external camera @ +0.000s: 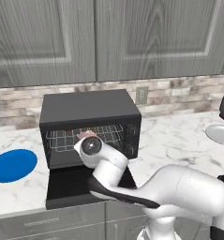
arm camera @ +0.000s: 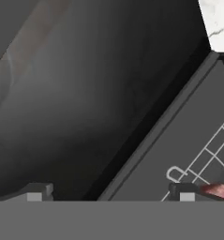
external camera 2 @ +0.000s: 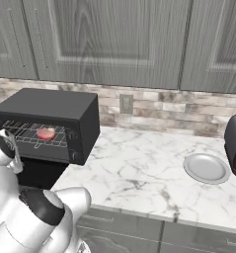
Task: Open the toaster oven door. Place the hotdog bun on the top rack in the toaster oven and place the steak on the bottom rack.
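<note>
Over the lowered toaster oven door [external camera: 69, 187], the wide-spread gripper [arm camera: 111, 197] points down, steak [arm camera: 221, 191] beside one fingertip.

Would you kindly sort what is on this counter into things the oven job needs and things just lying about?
Job: toaster oven, its opened door, steak, rack.
Lying about: blue plate, grey plate, wall outlet.

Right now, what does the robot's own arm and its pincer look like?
The arm is made of smooth, glossy white rounded segments with dark grey to black bands at the joints, and a round dark-centred cap on one joint. No cables or markings show. In the hand view, the pincer has two small dark grey blocky fingertips, each with a lighter grey pad.
</note>
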Robot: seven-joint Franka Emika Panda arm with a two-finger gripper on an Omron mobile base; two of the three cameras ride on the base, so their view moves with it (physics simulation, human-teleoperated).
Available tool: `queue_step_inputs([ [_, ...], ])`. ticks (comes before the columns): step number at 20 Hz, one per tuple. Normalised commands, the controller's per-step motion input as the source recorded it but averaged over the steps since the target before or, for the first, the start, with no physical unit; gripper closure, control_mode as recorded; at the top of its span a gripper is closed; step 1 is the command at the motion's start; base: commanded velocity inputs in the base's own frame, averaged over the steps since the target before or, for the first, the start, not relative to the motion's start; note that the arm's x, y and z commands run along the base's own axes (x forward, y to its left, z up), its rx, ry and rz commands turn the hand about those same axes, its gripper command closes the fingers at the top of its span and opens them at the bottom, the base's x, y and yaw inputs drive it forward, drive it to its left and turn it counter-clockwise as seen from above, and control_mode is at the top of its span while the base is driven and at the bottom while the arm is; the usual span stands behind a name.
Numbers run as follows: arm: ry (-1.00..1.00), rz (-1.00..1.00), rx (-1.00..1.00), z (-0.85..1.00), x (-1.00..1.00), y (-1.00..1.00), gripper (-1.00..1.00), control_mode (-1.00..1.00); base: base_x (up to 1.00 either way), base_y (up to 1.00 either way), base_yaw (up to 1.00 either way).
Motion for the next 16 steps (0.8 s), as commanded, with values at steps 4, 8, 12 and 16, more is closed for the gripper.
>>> queue_step_inputs([
  [4,0.14,-0.05,0.00,1.00,-0.94,0.00,-1.00,-1.00,0.00,0.00,0.00],
  [8,0.12,-0.05,0.00,0.92,-0.69,-0.02,-1.00,-1.00,0.00,0.00,0.00],
  [12,0.09,-0.07,0.00,0.92,-0.36,-0.14,-1.00,-1.00,0.00,0.00,0.00],
  [16,0.04,-0.06,0.00,0.76,-0.23,-0.21,-1.00,-1.00,0.00,0.00,0.00],
])
